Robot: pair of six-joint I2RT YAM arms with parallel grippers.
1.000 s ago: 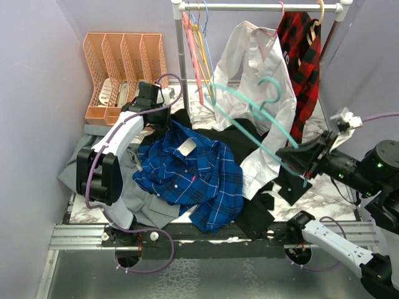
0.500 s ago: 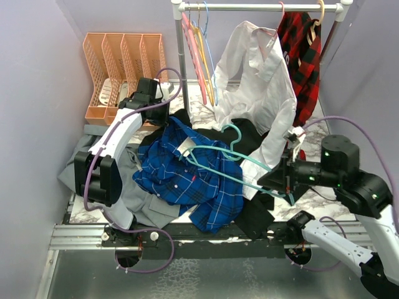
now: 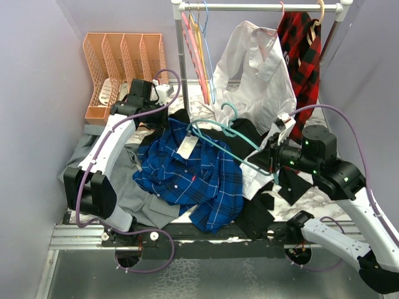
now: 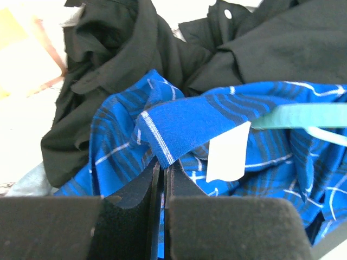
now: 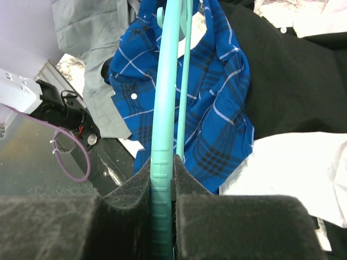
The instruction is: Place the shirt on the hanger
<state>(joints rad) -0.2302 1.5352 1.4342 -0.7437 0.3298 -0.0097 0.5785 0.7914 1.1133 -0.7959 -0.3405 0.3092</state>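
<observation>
Shirt (image 3: 199, 180): lies crumpled at the centre of the overhead view. Overlaps a grey shirt (image 3: 134, 196) along its left edge and black cloth (image 3: 252, 212) along its right. Reaches the near edge of the surface (image 3: 327, 199) with its lower hem.

Open room: bare marble mainly at lower right, beside the right arm. Crowded above by a white shirt (image 3: 255, 75) hanging from the rail (image 3: 262, 7), and at upper left by an orange rack (image 3: 121, 59) just behind the left wrist.

Left gripper (image 4: 161, 165): pinched fully closed on a raised fold of the shirt near the white neck label. Arm climbs the left side from its base and bends right at the wrist.

Right gripper (image 5: 162, 173): clamped tight on one end of the hanger (image 5: 164, 108). Forearm points left from centre right. Hanger reaches left over black cloth to the shirt's collar end, hook toward the rail.
</observation>
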